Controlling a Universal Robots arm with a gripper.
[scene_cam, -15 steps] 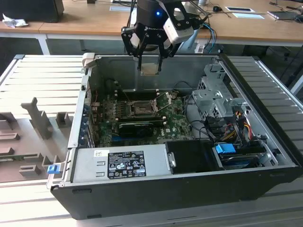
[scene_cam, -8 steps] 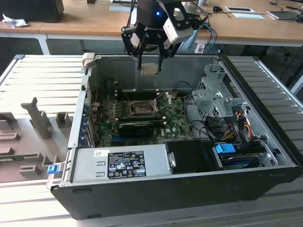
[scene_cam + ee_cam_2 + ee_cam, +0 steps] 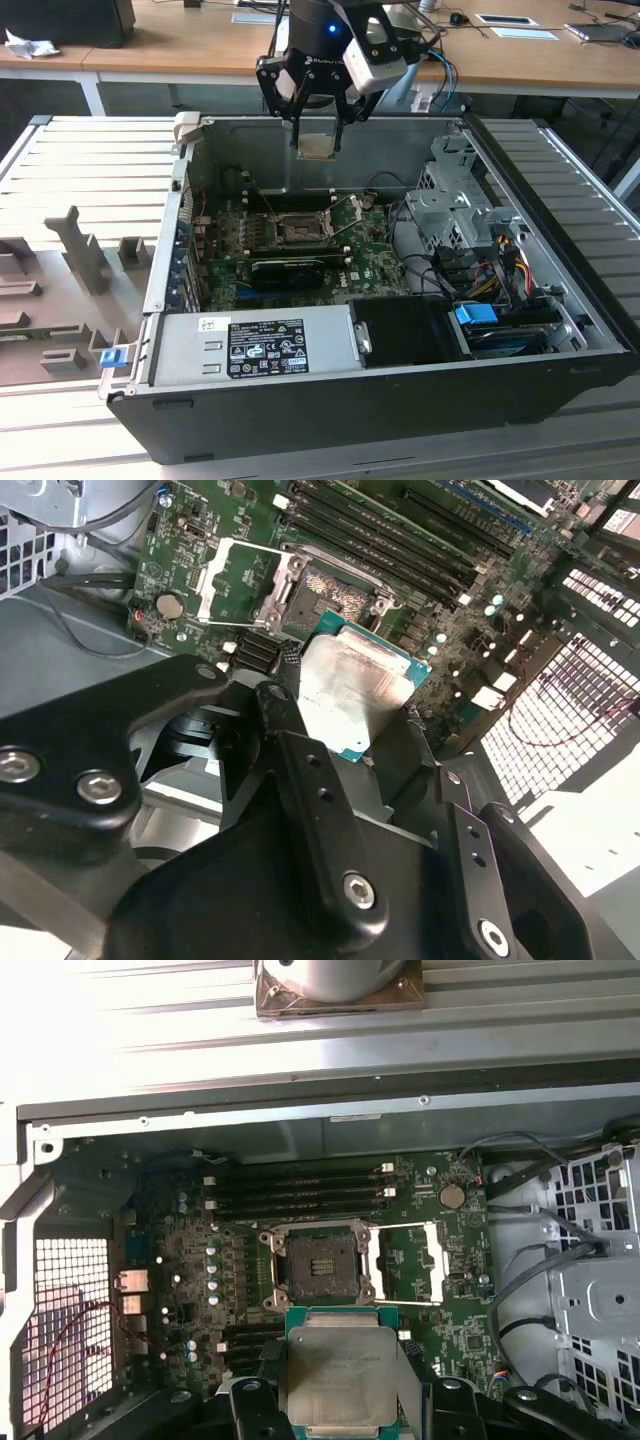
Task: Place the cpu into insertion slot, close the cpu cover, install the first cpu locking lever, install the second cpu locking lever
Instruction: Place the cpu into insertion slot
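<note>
My gripper (image 3: 318, 118) hangs above the back of the open computer case, shut on the cpu (image 3: 318, 142), a flat square chip with a pale metal face. In both wrist views the cpu (image 3: 340, 1378) (image 3: 352, 685) sits between the black fingers (image 3: 288, 670), held by two opposite edges. Below it on the green board lies the insertion slot (image 3: 322, 1263) (image 3: 335, 590) (image 3: 298, 228), a dark square socket with a silver rim and nothing in it. The cpu cover (image 3: 412, 1260) (image 3: 228, 578) is swung open beside the socket.
Black memory slots (image 3: 300, 1188) run alongside the socket. A second bank of black memory slots (image 3: 290, 268) crosses the board in front of it. A grey power supply (image 3: 255, 345), a metal drive cage (image 3: 450, 205) and loose cables (image 3: 490, 270) fill the case's near and right parts.
</note>
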